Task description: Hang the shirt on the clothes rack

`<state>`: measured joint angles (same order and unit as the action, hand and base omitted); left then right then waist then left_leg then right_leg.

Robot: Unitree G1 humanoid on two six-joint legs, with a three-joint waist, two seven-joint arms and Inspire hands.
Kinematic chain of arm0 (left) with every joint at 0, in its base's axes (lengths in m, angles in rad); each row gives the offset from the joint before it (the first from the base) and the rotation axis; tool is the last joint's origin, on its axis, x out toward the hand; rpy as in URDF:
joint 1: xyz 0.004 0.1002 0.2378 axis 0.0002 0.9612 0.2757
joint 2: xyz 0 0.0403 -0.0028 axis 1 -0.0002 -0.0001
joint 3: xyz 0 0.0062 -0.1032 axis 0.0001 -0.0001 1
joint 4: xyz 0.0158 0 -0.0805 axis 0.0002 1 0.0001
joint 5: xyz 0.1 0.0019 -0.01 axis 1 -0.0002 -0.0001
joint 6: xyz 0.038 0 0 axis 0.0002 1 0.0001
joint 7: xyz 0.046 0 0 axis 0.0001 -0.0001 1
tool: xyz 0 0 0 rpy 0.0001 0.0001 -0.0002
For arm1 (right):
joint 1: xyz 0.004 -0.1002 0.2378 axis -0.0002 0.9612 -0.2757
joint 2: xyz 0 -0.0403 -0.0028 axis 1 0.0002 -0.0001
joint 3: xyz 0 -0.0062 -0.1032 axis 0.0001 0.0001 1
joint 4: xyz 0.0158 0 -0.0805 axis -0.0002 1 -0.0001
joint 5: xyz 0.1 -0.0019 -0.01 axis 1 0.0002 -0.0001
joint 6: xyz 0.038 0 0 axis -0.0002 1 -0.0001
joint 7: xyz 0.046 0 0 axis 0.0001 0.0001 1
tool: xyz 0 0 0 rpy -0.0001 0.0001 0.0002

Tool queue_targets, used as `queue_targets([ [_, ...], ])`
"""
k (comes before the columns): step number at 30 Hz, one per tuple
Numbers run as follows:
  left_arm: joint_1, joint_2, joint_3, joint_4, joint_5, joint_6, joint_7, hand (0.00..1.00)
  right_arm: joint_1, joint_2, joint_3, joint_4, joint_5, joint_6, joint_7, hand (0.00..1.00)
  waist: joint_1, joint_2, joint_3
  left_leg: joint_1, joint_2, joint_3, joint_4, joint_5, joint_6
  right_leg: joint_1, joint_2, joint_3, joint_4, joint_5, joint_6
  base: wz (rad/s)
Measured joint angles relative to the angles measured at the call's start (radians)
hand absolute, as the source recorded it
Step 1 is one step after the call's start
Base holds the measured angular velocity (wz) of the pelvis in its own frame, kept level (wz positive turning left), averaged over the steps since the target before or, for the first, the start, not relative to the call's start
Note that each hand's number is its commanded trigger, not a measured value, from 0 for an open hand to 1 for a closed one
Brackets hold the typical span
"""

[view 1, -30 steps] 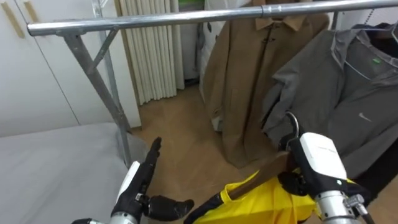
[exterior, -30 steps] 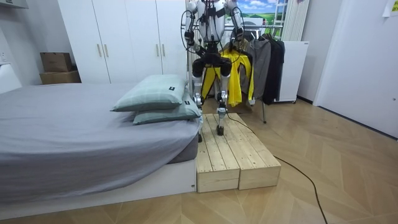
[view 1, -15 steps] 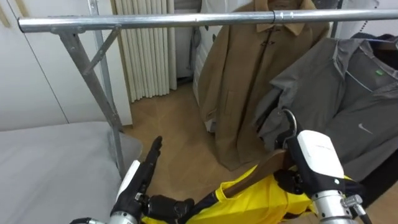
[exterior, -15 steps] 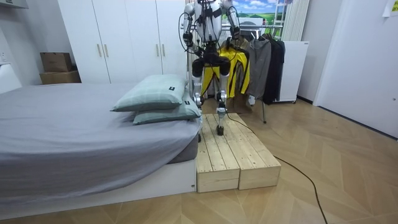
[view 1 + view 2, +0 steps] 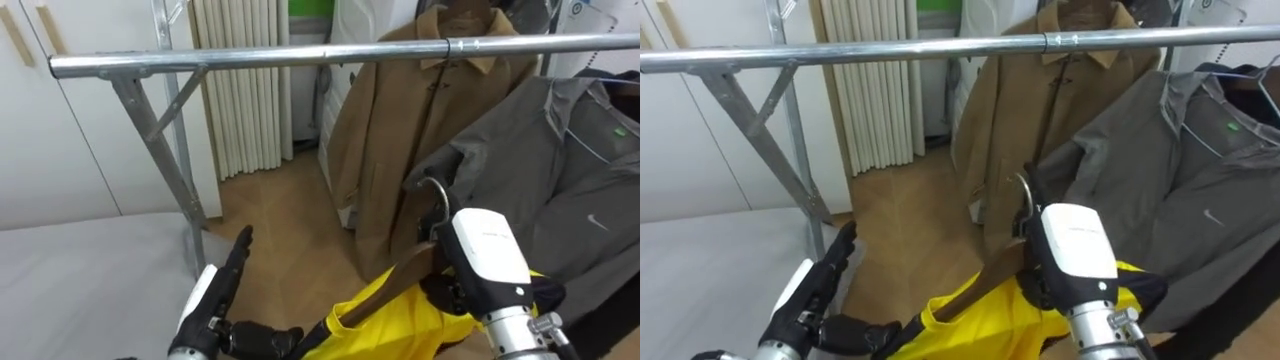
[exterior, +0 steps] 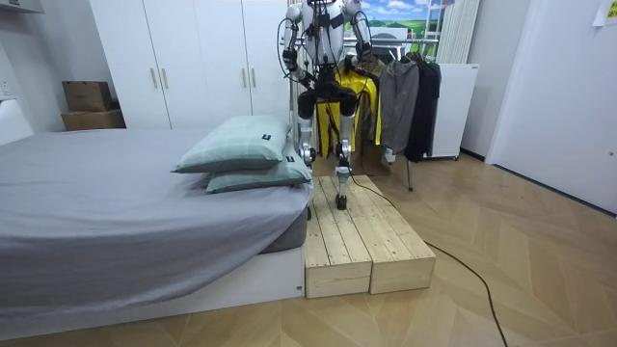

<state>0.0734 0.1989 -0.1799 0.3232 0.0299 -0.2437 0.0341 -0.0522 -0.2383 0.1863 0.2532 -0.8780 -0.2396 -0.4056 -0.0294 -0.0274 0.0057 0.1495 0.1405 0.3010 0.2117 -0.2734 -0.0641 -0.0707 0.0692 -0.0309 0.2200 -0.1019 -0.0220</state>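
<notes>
"Starting closest in, what is each hand doing?"

"The right hand (image 5: 480,255) is low on the right, its fingers curled round the middle of a brown wooden hanger with a metal hook (image 5: 405,278). The left hand (image 5: 205,305) is at the lower left with its fingers straight and pointing forward. Its thumb is spread sideways, right at the black-trimmed edge of the bright yellow jacket (image 5: 400,325)."

"So where is that jacket?"

"It is draped on the hanger, between the two hands. The hanger's hook points up but sits below the silver metal rail (image 5: 300,55), apart from it."

"What lies beside the hands?"

"A grey bed sheet (image 5: 80,270) is at the left, next to the rail's slanted brace."

"And further off?"

"A tan collared coat (image 5: 390,130) hangs from the rail, with a grey zip jacket (image 5: 540,170) to its right. Behind them is a white pleated curtain (image 5: 245,100)."

"Where does the robot stand?"

"In the room view it is on the far end of a pale wooden plank platform (image 6: 362,241), next to the bed and close up to the clothes rack."
</notes>
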Motion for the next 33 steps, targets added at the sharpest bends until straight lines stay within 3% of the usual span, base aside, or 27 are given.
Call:
queue_targets([
  [2, 0.003, 0.0, 0.007, 0.002, 0.0, 0.0, 0.003, 0.0, -0.001, 0.0, -0.001, 0.0, 0.0, 0.0, 0.0, 1.0, 0.001, -0.002, 0.0, -0.006, 0.003, 0.0, 0.016, 0.0, 0.0, 0.003, -0.005, 0.004, 0.0, 0.0, 0.0, 0.08],
  [4, 0.006, -0.001, 0.021, 0.02, 0.001, 0.0, 0.003, 0.0, -0.002, -0.002, -0.003, 0.001, 0.003, 0.0, -0.002, 1.0, 0.004, -0.017, 0.0074, -0.046, 0.001, -0.009, 0.09, -0.008, -0.003, 0.016, -0.027, 0.035, 0.0, 0.001, -0.001, 0.2],
  [5, 0.006, -0.001, 0.021, 0.038, 0.002, 0.0, 0.005, 0.0, -0.003, -0.01, -0.013, 0.0, 0.005, 0.001, -0.004, 1.0, 0.004, -0.018, 0.0076, -0.071, -0.01, -0.051, 0.026, 0.004, -0.003, 0.016, -0.034, 0.051, 0.001, 0.0, -0.001, 0.19],
  [6, 0.007, 0.002, 0.025, 0.057, 0.003, 0.0, 0.009, 0.0, -0.003, -0.01, -0.022, 0.002, 0.007, 0.005, -0.005, 1.0, 0.015, -0.023, 0.0076, -0.075, -0.014, -0.052, -0.016, 0.027, 0.013, 0.015, -0.034, 0.045, 0.002, -0.004, 0.007, 0.12],
  [7, 0.012, 0.003, 0.029, 0.07, 0.003, 0.0, 0.016, 0.0, -0.003, -0.011, -0.023, 0.0, 0.005, 0.005, -0.005, 1.0, 0.022, -0.026, 0.0062, -0.067, -0.015, -0.052, -0.017, 0.036, 0.015, 0.016, -0.034, 0.041, 0.001, -0.004, 0.01, 0.04],
  [9, 0.016, 0.003, 0.055, 0.14, 0.0, 0.001, 0.025, 0.0, -0.006, -0.015, -0.037, -0.028, 0.003, 0.001, -0.005, 1.0, 0.043, -0.033, 0.0065, -0.067, -0.023, -0.056, -0.016, 0.038, 0.015, 0.019, -0.031, 0.005, -0.001, -0.003, 0.012, 0.07],
  [13, 0.061, 0.01, 0.077, 0.196, 0.002, 0.006, 0.026, 0.0, -0.037, -0.049, -0.059, -0.046, 0.025, -0.007, -0.013, 1.0, 0.065, -0.034, 0.0071, -0.068, -0.024, -0.068, -0.015, 0.039, 0.013, 0.022, -0.032, -0.005, -0.002, -0.003, 0.011, 0.06],
  [15, 0.09, 0.01, 0.082, 0.197, 0.003, 0.008, 0.025, 0.0, -0.071, -0.076, -0.064, -0.047, 0.056, -0.008, -0.013, 1.0, 0.065, -0.036, 0.0083, -0.068, -0.024, -0.077, -0.013, 0.043, 0.011, 0.028, -0.034, -0.014, -0.005, -0.004, 0.011, 0.1],
  [18, 0.093, 0.011, 0.088, 0.197, 0.011, 0.008, 0.025, 0.0, -0.113, -0.082, -0.093, -0.059, 0.057, -0.012, -0.013, 1.0, 0.066, -0.049, 0.0139, -0.07, -0.027, -0.086, -0.014, 0.051, 0.008, 0.032, -0.036, -0.026, -0.008, -0.012, 0.002, 0.12],
  [25, 0.094, 0.013, 0.093, 0.21, 0.03, 0.012, 0.024, 0.0, -0.158, -0.088, -0.129, -0.072, 0.059, -0.022, -0.018, 1.0, 0.065, -0.058, 0.0124, -0.07, -0.024, -0.113, -0.015, 0.053, 0.005, 0.045, -0.037, -0.054, -0.007, -0.021, -0.004, 0.12],
  [33, 0.102, 0.002, 0.089, 0.21, 0.095, 0.076, 0.018, 0.0, -0.163, -0.088, -0.131, -0.07, 0.094, 0.004, -0.006, 1.0, 0.099, -0.06, 0.0121, -0.067, -0.016, -0.12, -0.015, 0.053, 0.004, 0.05, -0.034, -0.084, 0.001, -0.027, -0.003, 0.04],
])
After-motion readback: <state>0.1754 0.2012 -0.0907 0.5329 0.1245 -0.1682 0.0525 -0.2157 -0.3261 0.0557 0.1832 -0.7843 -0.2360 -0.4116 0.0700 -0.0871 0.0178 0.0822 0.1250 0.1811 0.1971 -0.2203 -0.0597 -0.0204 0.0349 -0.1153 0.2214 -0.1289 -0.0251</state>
